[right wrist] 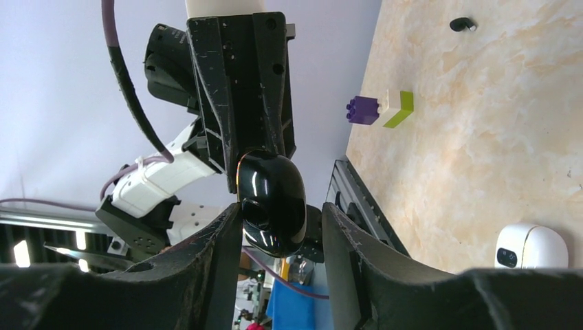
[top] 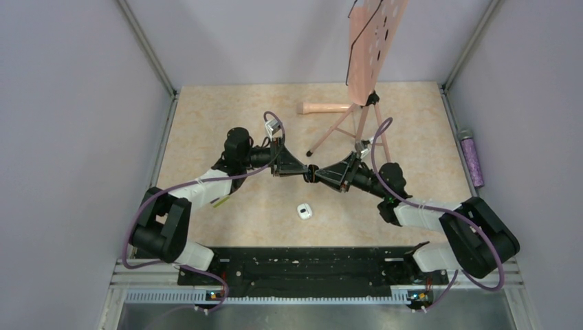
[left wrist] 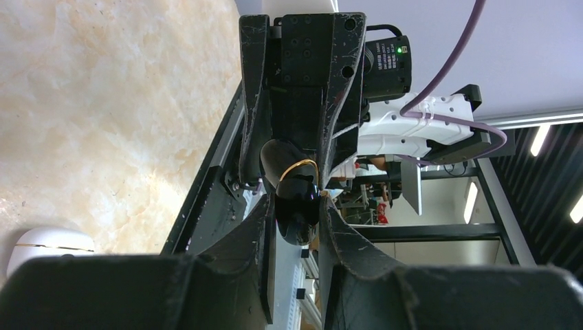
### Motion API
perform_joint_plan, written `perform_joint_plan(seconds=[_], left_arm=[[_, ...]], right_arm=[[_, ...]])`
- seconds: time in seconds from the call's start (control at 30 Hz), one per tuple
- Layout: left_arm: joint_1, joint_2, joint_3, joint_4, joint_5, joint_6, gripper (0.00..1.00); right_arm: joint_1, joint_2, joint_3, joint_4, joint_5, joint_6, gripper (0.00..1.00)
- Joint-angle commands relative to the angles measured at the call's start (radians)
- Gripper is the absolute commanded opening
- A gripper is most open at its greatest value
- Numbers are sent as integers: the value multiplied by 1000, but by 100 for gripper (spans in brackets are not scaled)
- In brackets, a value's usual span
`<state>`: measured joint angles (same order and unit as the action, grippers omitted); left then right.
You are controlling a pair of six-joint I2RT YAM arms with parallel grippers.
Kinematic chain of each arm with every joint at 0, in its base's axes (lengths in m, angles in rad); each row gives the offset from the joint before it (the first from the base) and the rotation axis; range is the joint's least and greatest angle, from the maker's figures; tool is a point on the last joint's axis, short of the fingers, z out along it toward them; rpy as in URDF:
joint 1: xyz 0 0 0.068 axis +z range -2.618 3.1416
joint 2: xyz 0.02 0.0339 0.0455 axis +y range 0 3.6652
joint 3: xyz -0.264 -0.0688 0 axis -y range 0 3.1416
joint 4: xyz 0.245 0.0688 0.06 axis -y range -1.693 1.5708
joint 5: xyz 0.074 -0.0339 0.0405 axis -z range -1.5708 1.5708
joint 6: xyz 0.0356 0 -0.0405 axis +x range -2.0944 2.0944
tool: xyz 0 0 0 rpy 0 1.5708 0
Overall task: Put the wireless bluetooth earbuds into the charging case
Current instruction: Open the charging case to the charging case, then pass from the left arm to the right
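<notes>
My two grippers meet tip to tip above the middle of the table. The left gripper point(top: 306, 171) point(left wrist: 297, 206) is shut on a glossy black charging case. The right gripper point(top: 316, 174) point(right wrist: 282, 213) stands open around the same case, which touches one finger and leaves a gap to the other. The white charging case point(top: 304, 211) point(right wrist: 533, 246) point(left wrist: 48, 244) lies on the table below them, nearer the bases. A small black stubby piece point(right wrist: 462, 24), perhaps an earbud, lies far off on the table.
A purple-and-yellow block point(right wrist: 379, 108) lies on the table under the left arm. A tripod point(top: 350, 127) carrying a pink perforated board point(top: 375, 41) stands at the back right. A purple bottle point(top: 471, 159) lies along the right wall.
</notes>
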<state>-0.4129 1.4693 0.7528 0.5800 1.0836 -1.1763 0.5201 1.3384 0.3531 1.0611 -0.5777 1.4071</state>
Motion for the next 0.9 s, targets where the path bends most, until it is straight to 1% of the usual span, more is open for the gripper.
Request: perform_joint_plan(seconds=[0.0,0.23,0.4,0.5,0.6,0.87], left_arm=[[-2,-10,23,55,34,-3,0],[0,-6,36,26,43,13,0],[2,7,40,15,50,19,0],[2,12,42,14,53,22,0],[2,13,46,14,57,22,0],[0,15,59,18,77,14,0]], right_arm=[[-15,-16,-12,-27,29,-29,45],[-32,-85,-22,-120,41,-68,49],[-41,-136,8,-212,25,-132,58],[-42,-150,32,-251,6,-174,61],[-42,-142,61,-257,-26,-202,62],[-31,-37,134,-184,-154,-226,64]])
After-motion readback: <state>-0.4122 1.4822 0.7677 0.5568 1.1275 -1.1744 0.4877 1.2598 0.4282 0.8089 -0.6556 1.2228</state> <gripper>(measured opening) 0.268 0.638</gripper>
